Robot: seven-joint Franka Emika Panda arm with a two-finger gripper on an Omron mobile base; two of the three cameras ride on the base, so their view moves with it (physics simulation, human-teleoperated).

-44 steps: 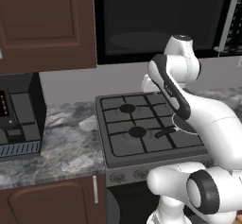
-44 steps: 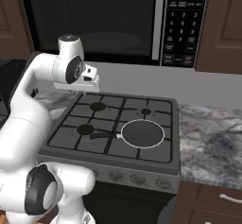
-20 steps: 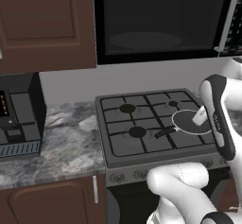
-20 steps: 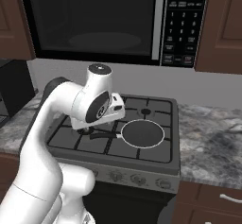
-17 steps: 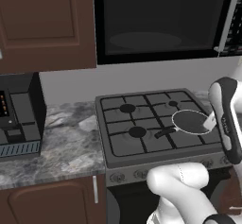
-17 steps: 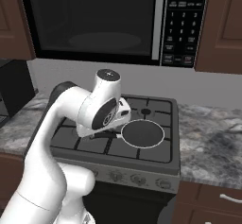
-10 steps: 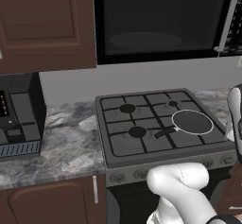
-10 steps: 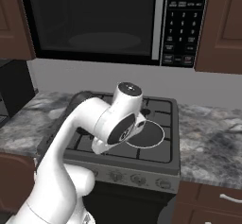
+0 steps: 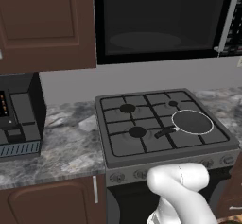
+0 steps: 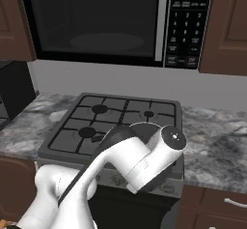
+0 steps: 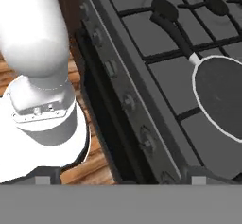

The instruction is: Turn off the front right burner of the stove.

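Dark grey stove (image 9: 142,145) set in counter (image 9: 66,147); pan (image 9: 191,122) covers front right burner. Hand view alone shows knobs (image 11: 128,101) close up. Tool state: cannot tell, tips barely visible.

Stove (image 9: 118,154) grates carry a white-rimmed pan (image 9: 192,122).

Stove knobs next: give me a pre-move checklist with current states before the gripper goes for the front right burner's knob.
1. Pan covers the front right burner, handle toward the front left cap: ok, off the knob panel.
2. Knob row on the stove front is visible in the hand view: ok.
3. Which knob serves the front right burner: cannot tell.
4. Flame on that burner: cannot tell, pan hides it.
5. Gripper open or shut: cannot tell; fingertips barely show.
6. Gripper touching a knob: not ok, it is short of the panel.
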